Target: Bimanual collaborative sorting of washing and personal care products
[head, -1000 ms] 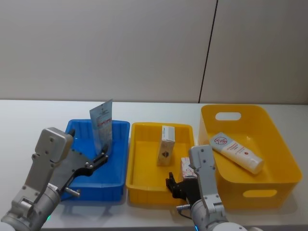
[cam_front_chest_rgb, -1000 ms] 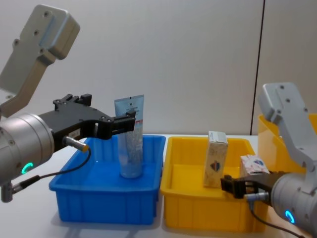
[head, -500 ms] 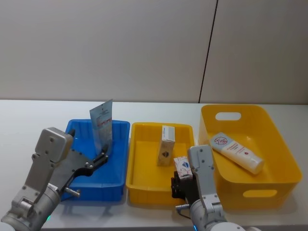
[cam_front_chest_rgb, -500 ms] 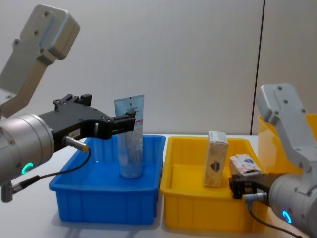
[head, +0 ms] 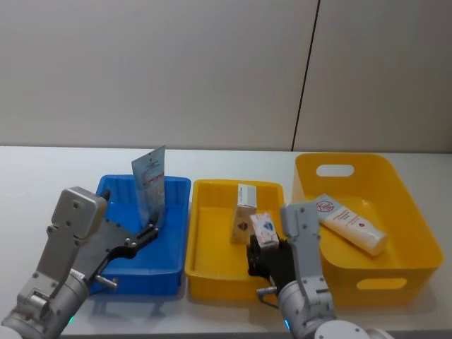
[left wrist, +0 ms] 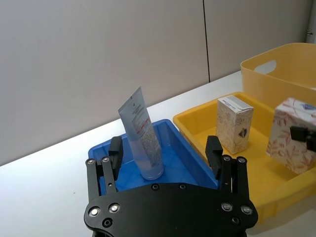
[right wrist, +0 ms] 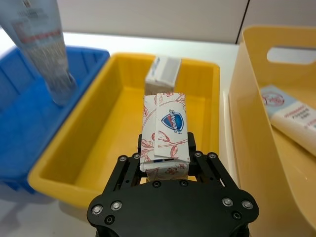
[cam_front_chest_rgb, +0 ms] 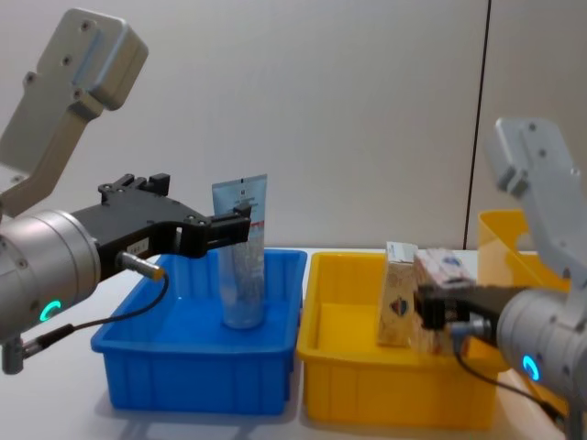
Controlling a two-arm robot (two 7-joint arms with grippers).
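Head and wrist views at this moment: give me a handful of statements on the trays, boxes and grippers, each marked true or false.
1. The right gripper is shut on a printed box. True.
2. That held box is over the blue tray. False: it is over the shallow yellow tray.
3. A second box stands upright in the shallow yellow tray. True.
4. The left gripper is clamped on the upright tube. False: its fingers are open, on either side of the tube, apart from it.
5. The deep yellow bin holds a box. False: a tube lies in it.
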